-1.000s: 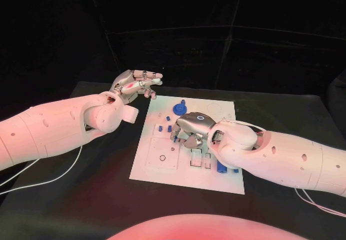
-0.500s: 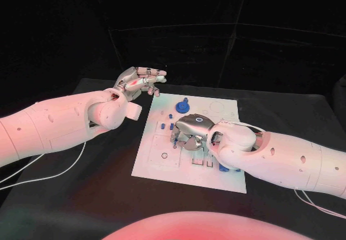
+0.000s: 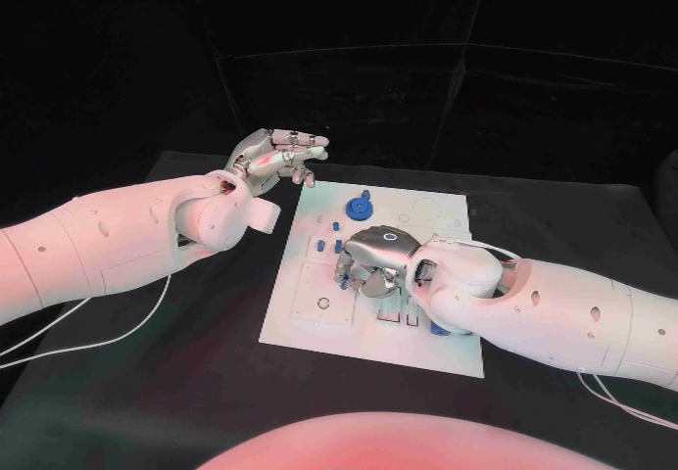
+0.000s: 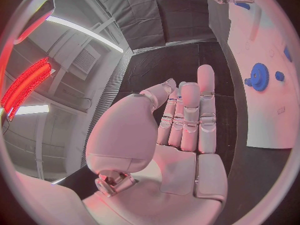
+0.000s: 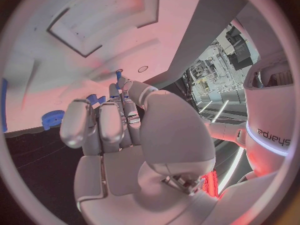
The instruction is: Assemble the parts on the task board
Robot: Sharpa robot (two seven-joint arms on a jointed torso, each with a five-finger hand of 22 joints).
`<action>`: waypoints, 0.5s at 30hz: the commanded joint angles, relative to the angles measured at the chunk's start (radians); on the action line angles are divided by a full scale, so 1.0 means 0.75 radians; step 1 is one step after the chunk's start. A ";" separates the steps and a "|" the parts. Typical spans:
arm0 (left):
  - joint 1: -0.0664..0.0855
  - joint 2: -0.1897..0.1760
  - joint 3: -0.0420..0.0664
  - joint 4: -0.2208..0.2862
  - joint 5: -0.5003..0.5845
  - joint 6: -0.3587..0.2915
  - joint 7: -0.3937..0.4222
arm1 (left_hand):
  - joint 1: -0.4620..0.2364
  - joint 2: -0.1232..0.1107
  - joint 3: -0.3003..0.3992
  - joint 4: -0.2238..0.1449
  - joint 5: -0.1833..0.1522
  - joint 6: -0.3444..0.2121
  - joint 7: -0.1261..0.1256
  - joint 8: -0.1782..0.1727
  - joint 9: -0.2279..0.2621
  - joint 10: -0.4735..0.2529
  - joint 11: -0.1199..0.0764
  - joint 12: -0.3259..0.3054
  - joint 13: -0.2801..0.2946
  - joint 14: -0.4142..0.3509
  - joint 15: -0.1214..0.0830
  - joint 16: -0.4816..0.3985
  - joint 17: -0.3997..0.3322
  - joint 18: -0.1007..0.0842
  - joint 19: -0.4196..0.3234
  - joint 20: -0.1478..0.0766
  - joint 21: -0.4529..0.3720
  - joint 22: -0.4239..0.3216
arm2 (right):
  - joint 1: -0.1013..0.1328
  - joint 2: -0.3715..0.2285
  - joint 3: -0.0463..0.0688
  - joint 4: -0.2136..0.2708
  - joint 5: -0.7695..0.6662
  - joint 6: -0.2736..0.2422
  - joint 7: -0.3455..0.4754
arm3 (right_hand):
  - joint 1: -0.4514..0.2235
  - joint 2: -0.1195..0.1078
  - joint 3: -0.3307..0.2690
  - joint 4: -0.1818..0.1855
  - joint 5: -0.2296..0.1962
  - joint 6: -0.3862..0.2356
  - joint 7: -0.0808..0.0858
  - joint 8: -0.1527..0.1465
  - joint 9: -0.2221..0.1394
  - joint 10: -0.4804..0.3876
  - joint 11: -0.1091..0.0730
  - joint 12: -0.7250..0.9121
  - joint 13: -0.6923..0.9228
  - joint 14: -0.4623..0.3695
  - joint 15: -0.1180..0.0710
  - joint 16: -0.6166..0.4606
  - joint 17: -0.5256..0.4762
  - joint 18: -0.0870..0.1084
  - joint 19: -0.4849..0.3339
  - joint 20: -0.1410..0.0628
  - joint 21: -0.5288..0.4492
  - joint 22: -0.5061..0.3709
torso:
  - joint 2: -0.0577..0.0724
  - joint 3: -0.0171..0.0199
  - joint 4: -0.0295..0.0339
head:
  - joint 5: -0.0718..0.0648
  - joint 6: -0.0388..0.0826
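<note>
The white task board (image 3: pixel 318 318) lies in the middle of the table. A blue gear (image 3: pixel 358 207) stands near its far edge, with small blue parts (image 3: pixel 323 241) just in front of it. My right hand (image 3: pixel 376 258) is bent down over the board's middle, fingers curled in. In the right wrist view its thumb and fingertips (image 5: pixel 127 86) pinch a small blue peg (image 5: pixel 118 75) above the board (image 5: pixel 56 60). My left hand (image 3: pixel 278 155) hovers above the table off the board's far left corner. Its fingers (image 4: pixel 187 115) are stretched out and hold nothing; beyond them are the gear (image 4: pixel 258 76) and board (image 4: pixel 272 120).
More blue pieces (image 3: pixel 440 330) lie on the board beside my right forearm. Rectangular recesses (image 3: pixel 389 315) show in the board near them. A white cable (image 3: pixel 99 338) trails over the black table under my left arm.
The whole picture has shifted slightly. Both hands keep about the same places, the right one still bent over the board's middle.
</note>
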 commanded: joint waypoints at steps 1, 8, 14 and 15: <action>0.002 0.003 0.001 -0.002 0.006 0.018 0.005 | 0.005 -0.002 -0.002 -0.004 0.009 -0.007 0.000 0.005 -0.002 -0.005 -0.001 0.005 0.002 -0.008 0.004 -0.004 -0.002 0.017 -0.008 -0.002 -0.005 -0.001 | 0.001 0.004 0.000 0.000 -0.009 0.024 0.020 | -0.009 0.001 0.008 -0.003 0.005 -0.007 0.004 -0.007 -0.002 0.023 -0.017 0.008 0.001 0.030 0.006 0.006 0.002 0.001 0.007 -0.002 0.005 0.001 | 0.000 0.0005 -0.0004 | 0.002 -0.001; 0.002 0.004 0.001 -0.006 0.006 0.019 -0.001 | 0.005 -0.002 -0.002 -0.004 0.009 -0.007 0.000 0.005 -0.002 -0.006 -0.001 0.005 0.002 -0.008 0.004 -0.004 -0.002 0.017 -0.008 -0.002 -0.005 -0.001 | -0.001 0.004 0.000 -0.002 -0.009 0.042 0.019 | -0.009 0.002 0.010 -0.004 0.006 -0.008 0.004 -0.007 -0.002 0.023 -0.017 0.008 0.001 0.030 0.006 0.006 0.002 0.001 0.008 -0.002 0.006 0.002 | 0.000 -0.0006 0.0003 | 0.006 -0.004; 0.002 0.004 0.001 -0.007 0.006 0.020 -0.006 | 0.004 -0.001 -0.003 -0.003 0.009 -0.009 0.001 0.005 -0.002 -0.009 0.001 0.007 0.001 -0.009 0.004 -0.004 -0.004 0.017 -0.008 -0.002 -0.006 -0.002 | -0.002 0.009 0.000 -0.005 -0.029 0.045 0.007 | -0.010 0.002 0.010 -0.004 0.007 -0.008 0.004 -0.007 -0.002 0.023 -0.017 0.008 0.002 0.030 0.006 0.006 0.001 0.001 0.007 -0.002 0.005 0.001 | 0.001 -0.0010 -0.0013 | 0.004 -0.003; 0.002 0.004 0.001 -0.006 0.006 0.020 -0.007 | 0.004 -0.001 -0.003 -0.003 0.009 -0.009 0.001 0.005 -0.002 -0.009 0.001 0.007 0.001 -0.009 0.004 -0.004 -0.004 0.017 -0.008 -0.002 -0.006 -0.002 | -0.003 0.011 0.000 -0.006 -0.037 0.044 0.003 | -0.012 0.000 0.010 -0.005 0.007 -0.009 0.004 -0.007 -0.002 0.022 -0.017 0.008 0.002 0.030 0.006 0.006 0.001 0.001 0.008 -0.002 0.006 0.002 | 0.001 -0.0008 -0.0007 | 0.004 -0.004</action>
